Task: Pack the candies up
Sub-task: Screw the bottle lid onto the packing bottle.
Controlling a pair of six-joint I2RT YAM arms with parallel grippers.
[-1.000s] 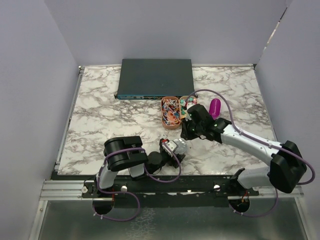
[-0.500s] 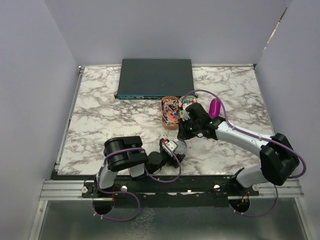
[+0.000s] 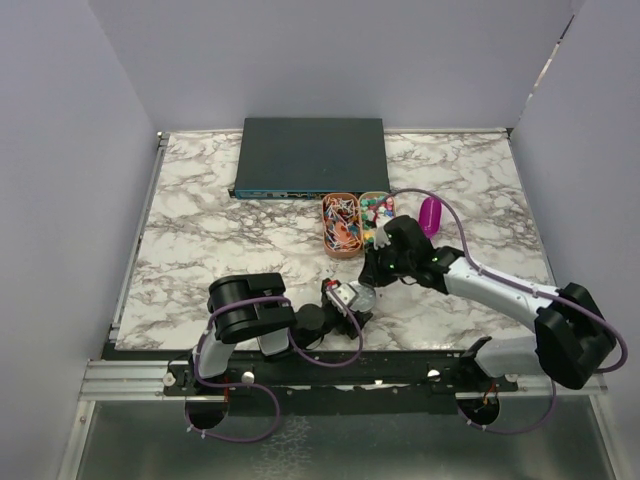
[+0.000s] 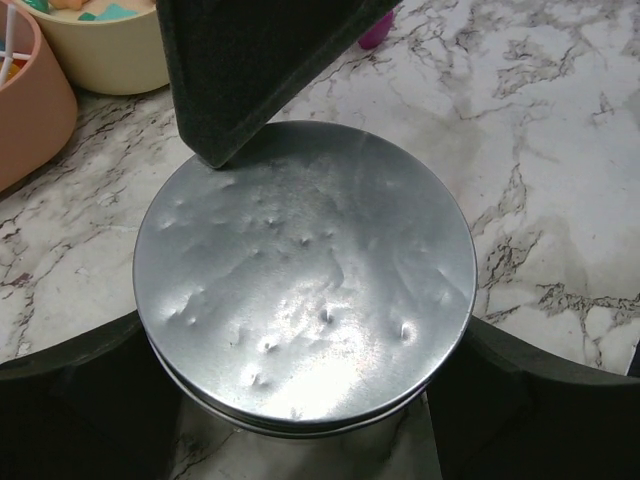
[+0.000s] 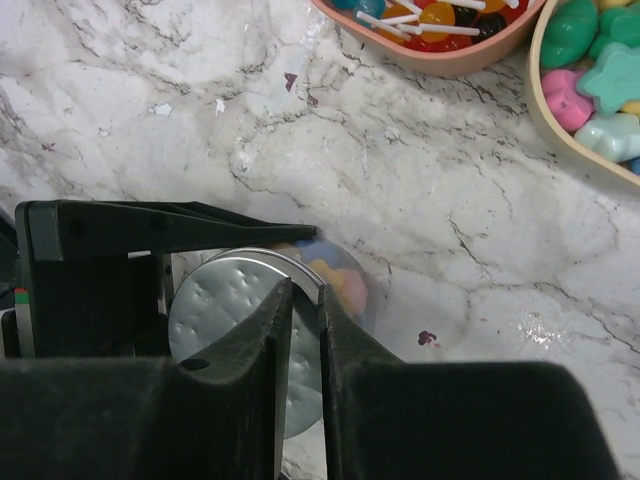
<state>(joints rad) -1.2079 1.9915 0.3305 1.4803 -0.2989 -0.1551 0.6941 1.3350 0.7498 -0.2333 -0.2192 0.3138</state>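
1. The left gripper [image 4: 300, 385], fingers spread wide, clasps a clear jar [image 5: 357, 292] from both sides on the marble table [image 5: 450, 200].
2. The right gripper [image 5: 305, 292], fingers nearly together, pinches the rim of the jar's silver lid [image 4: 305, 270].
3. The candies [image 5: 327, 266] show through the jar wall, just under the lid.
4. A cream bowl [image 5: 535, 95] and an orange tray [image 5: 440, 62] stand beyond.

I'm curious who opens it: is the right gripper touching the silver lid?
Touching. The right wrist view shows the right gripper pinching the rim of the silver lid.
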